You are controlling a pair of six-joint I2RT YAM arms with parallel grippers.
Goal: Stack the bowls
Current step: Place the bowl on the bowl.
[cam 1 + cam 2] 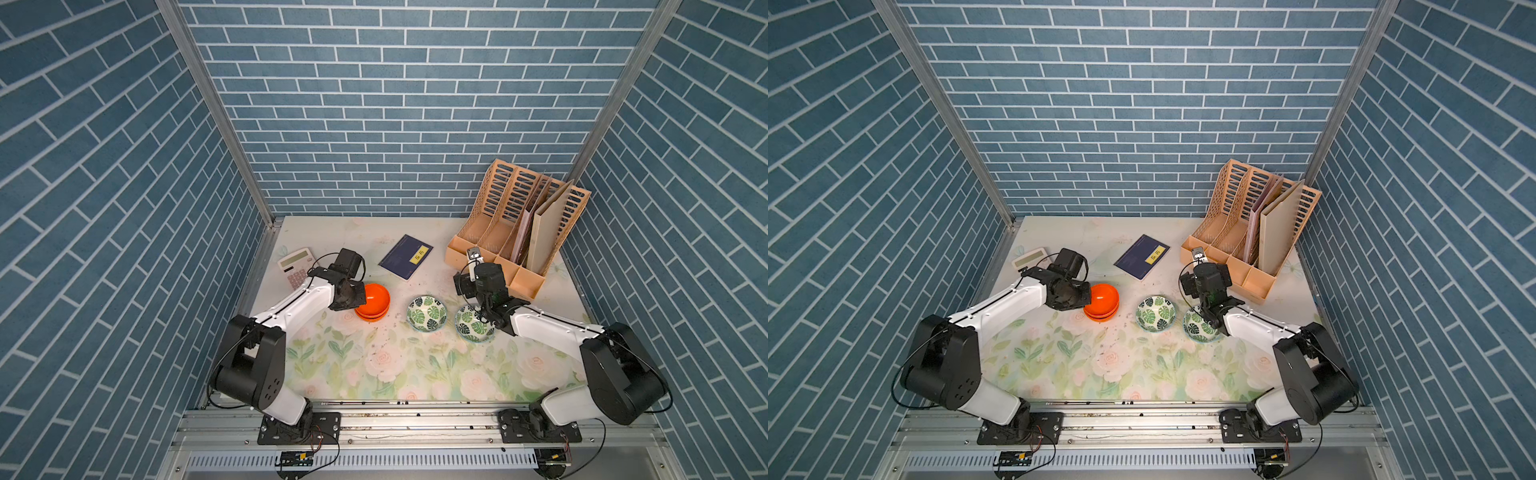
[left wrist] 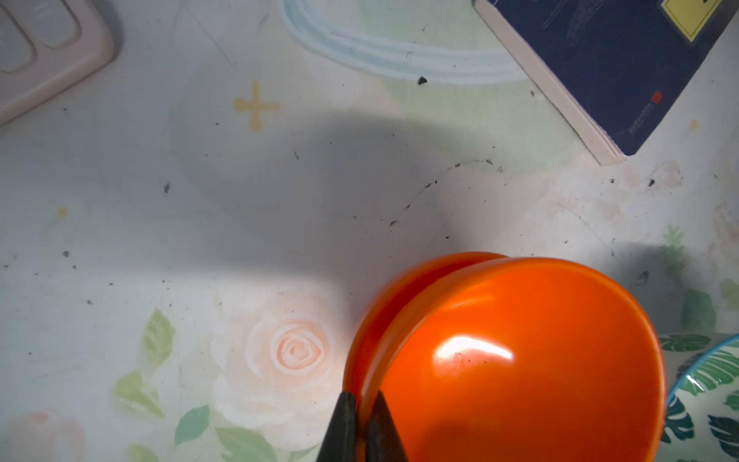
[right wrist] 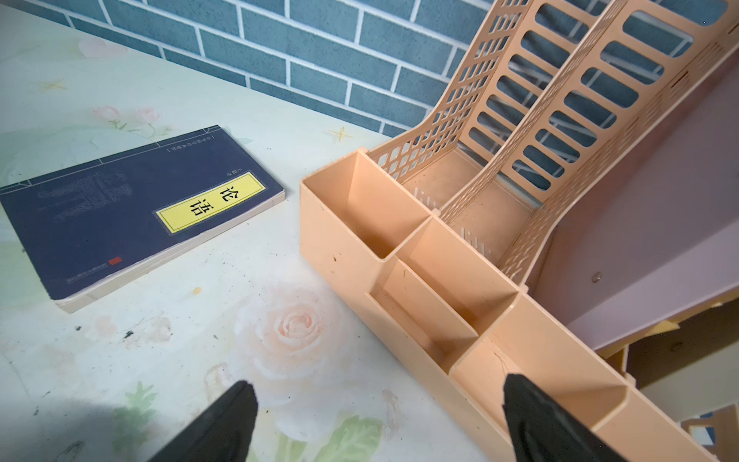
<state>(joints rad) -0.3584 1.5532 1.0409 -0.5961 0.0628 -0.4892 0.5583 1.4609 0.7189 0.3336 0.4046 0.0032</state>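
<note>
Floral tabletop, blue-brick walls; left end effector tight on orange bowl, right agape.

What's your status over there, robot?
Left gripper shut on rim of orange bowls, two nested. Right gripper open above one leaf-print bowl. Second leaf-print bowl alongside, unstacked. Book, file rack behind, not in the way.

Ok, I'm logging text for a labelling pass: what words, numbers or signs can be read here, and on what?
"论语": black characters on the yellow label of the dark blue paperback book.
Small white print and red seal on that cover: too small to read.
Keys and display of the pale pink calculator: too blurred to read.
No other readable text.
</note>
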